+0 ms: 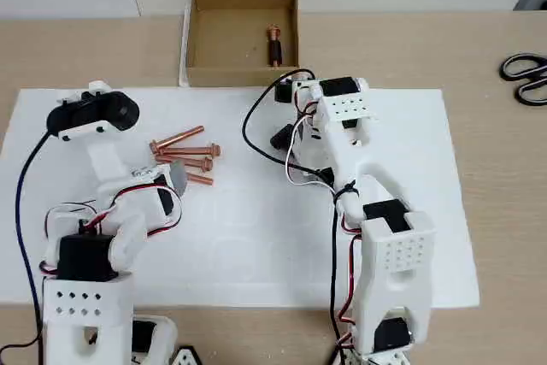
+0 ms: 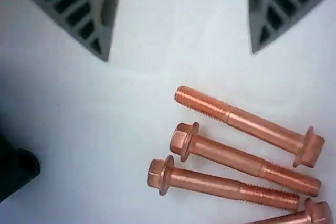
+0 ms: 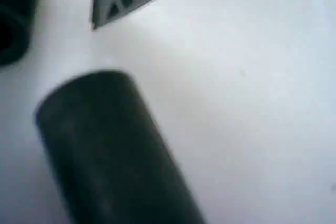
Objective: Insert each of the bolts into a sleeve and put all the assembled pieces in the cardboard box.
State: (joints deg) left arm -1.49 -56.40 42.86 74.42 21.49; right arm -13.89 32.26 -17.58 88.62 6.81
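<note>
Left gripper: jaws wide, empty, over white mat. Copper flange bolts loose beside it, one cut off at edge. Cardboard box beyond mat holds one bolt-in-sleeve piece. Right gripper: state cannot tell. Black sleeve near it on mat, blurred, end cut off. Scissors far right.

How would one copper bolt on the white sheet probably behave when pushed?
The copper bolt looks metallic, so probably stiff and fairly heavy. Its round shank may roll, curving around the wider flanged head.
</note>
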